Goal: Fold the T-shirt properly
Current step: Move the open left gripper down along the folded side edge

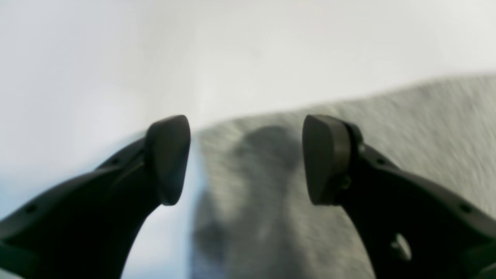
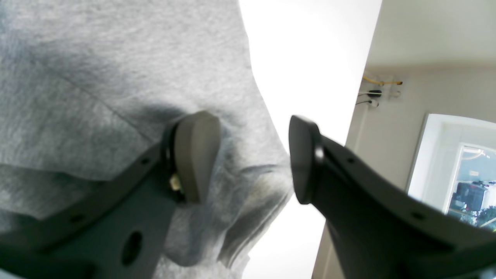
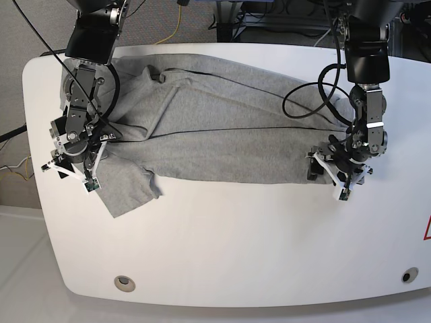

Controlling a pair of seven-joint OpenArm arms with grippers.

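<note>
Heather-grey cotton, soft and finely flecked, makes up the T-shirt (image 3: 215,134), which lies spread across the far half of a smooth white table (image 3: 236,249) with rounded corners. Its body runs sideways as a long band, doubled along a lengthwise crease, with one short sleeve (image 3: 124,188) flaring toward the near edge at the base view's left. Only plain fabric shows; no lettering is visible.

Matte black, curved fingers end in flat, rounded pads. The left gripper (image 1: 246,159) hangs low at the shirt's hem edge on the base view's right, jaws spread wide with nothing between them; one pad (image 1: 168,159) sits over bare table, the other over cloth. That view is blurred, so I cannot tell whether the tips touch the fabric.

The right gripper (image 2: 254,157) is at the sleeve end, on the base view's left. Its jaws stand partly apart, holding nothing. One pad (image 2: 195,155) is well above the rumpled cloth; the other is over the white table beside the shirt's bunched edge.
</note>
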